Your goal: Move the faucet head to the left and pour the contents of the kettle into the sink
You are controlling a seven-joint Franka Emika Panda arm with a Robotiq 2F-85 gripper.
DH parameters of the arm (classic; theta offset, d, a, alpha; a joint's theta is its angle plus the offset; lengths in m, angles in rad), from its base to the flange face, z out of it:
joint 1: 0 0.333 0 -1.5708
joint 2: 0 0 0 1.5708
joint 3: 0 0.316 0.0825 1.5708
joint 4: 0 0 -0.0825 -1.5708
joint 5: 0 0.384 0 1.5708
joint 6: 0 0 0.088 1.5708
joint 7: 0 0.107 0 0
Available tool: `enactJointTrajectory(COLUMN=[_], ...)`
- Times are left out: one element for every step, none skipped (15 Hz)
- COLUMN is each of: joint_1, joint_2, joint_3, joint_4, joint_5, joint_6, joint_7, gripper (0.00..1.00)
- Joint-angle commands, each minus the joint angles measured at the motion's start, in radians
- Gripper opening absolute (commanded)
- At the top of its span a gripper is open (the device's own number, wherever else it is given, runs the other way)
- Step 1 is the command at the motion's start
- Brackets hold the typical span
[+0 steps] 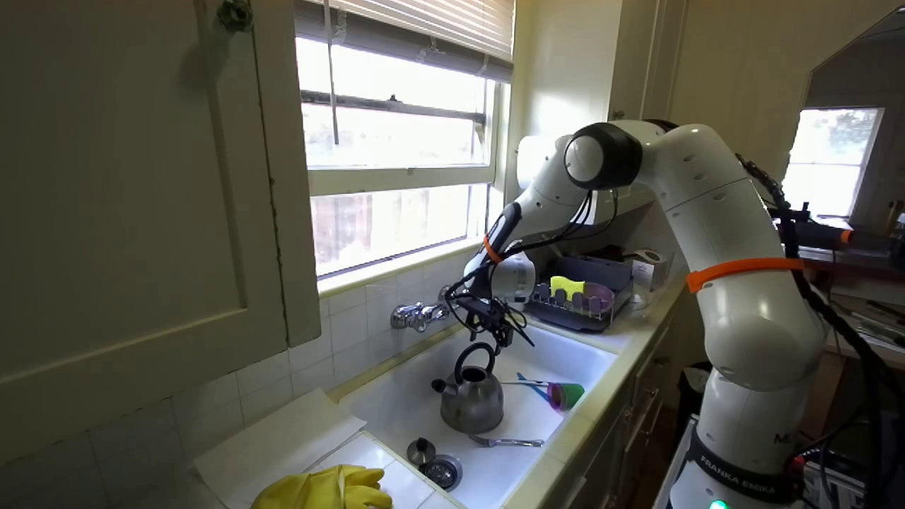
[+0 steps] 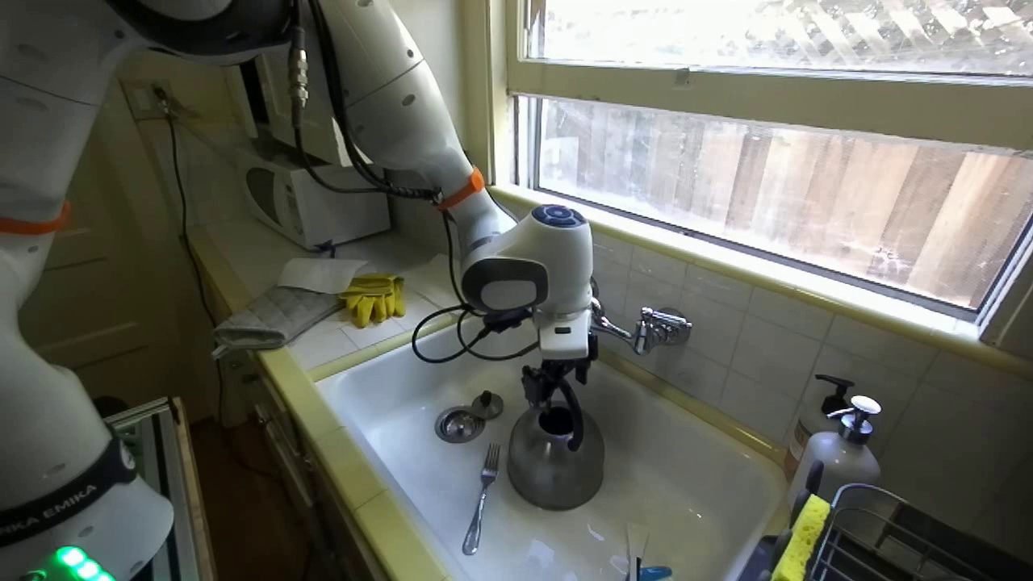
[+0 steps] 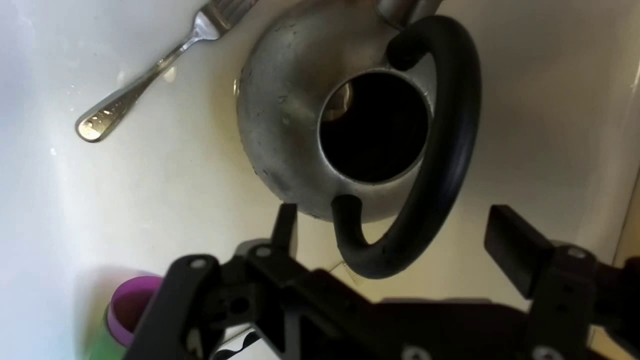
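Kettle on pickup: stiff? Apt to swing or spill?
Likely stiff: the kettle looks like metal. Its smooth, rounded handle may let it pivot in a grip. The top opening is uncovered, so any contents could slosh out if it tilts.

The kettle (image 1: 472, 408) is dull metal, the sink (image 2: 686, 460) smooth and glossy, the faucet head (image 2: 645, 332) shiny chrome.
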Motion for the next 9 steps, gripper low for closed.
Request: enactJointTrajectory(joint_1=[-0.053,-0.072,-0.097,-0.115,-0.136,-0.152,-0.164,-0.172,-0.179], joint_2=[0.055,0.063,0.074,0.086,0.093,0.105,0.112,0.116,0.126], joint_3=[0.043,0.059,0.081,0.098,0.117,0.131,0.141,0.146,0.152], joint_4=[0.043,0.048,0.058,0.067,0.077,0.087,0.096,0.102,0.111], joint_5=[0.079,0.1,0.126,0.15,0.175,0.197,0.216,0.231,0.25], joint_6=[0.035,0.045,0.05,0.057,0.054,0.053,0.05,0.047,0.049], joint_7=[-0.046,-0.065,-0.094,-0.117,-0.144,-0.166,-0.187,-0.204,-0.224], gripper=[0.98,0.97,0.97,0.96,0.93,0.79,0.71,0.64,0.53])
